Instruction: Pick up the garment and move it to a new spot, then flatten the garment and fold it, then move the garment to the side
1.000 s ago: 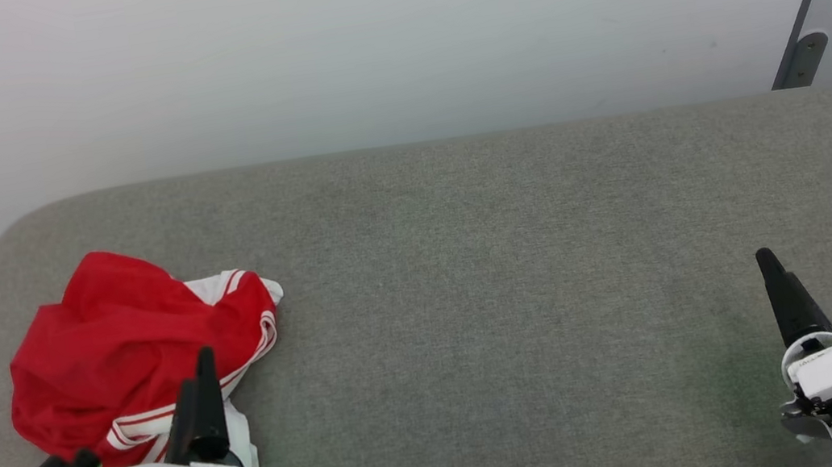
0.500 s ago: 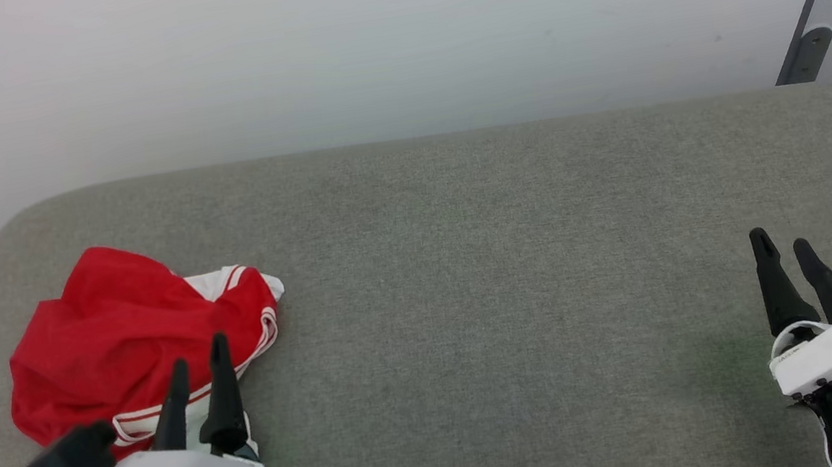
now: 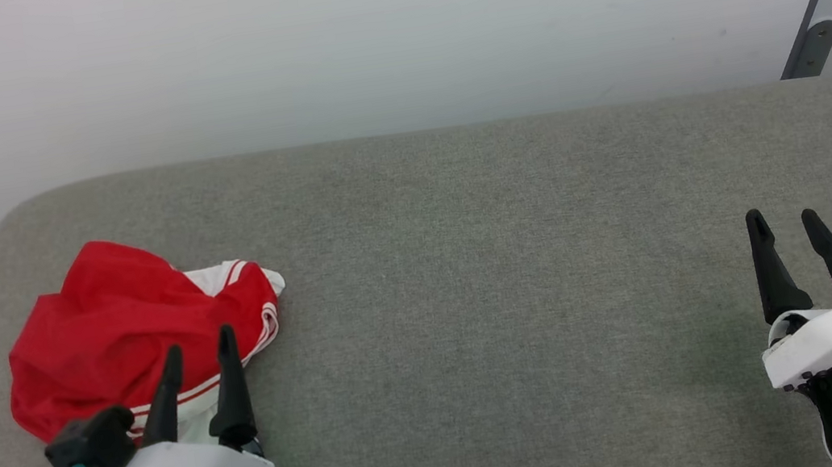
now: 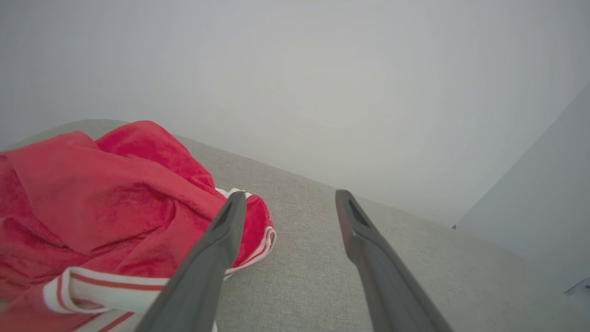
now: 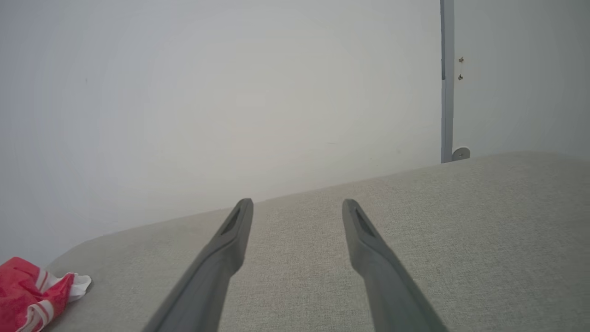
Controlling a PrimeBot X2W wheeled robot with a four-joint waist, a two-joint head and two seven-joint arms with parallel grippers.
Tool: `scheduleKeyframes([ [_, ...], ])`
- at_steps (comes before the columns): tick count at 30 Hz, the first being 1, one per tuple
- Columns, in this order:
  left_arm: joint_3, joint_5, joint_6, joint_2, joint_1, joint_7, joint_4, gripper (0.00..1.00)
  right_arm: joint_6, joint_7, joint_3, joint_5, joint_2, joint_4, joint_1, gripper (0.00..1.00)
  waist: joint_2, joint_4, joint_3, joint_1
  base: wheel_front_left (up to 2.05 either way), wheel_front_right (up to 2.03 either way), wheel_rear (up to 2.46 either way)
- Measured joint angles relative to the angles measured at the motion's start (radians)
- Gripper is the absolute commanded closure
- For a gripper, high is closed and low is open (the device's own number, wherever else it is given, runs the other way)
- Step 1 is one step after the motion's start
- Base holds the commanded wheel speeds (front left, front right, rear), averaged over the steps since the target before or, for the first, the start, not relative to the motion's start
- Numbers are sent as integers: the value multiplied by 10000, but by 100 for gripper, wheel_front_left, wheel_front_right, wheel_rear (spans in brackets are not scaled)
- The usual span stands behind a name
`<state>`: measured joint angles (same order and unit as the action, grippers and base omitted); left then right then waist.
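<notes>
The garment (image 3: 112, 333) lies crumpled, its near edge hidden behind the left jaws.

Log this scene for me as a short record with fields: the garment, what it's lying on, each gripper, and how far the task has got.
garment: red with white striped trim, crumpled in a heap
location: left part of the grey surface
left gripper: open, holding nothing, at the garment's near edge; contact unclear
right gripper: open, holding nothing, over bare surface far to the right
task stage: garment not yet lifted, flattened or folded
</notes>
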<state>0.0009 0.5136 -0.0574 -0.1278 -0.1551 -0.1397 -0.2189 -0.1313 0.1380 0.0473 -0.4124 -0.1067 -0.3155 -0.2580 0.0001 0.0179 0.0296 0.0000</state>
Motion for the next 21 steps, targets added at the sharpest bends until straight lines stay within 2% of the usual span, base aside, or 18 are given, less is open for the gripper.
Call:
scheduleKeyframes([
  [21, -408, -1992, 328, -249, 2, -504, 56, 0, 0, 516, 337, 2477, 151, 21, -174, 0, 0, 5, 49, 0, 0, 0, 0],
])
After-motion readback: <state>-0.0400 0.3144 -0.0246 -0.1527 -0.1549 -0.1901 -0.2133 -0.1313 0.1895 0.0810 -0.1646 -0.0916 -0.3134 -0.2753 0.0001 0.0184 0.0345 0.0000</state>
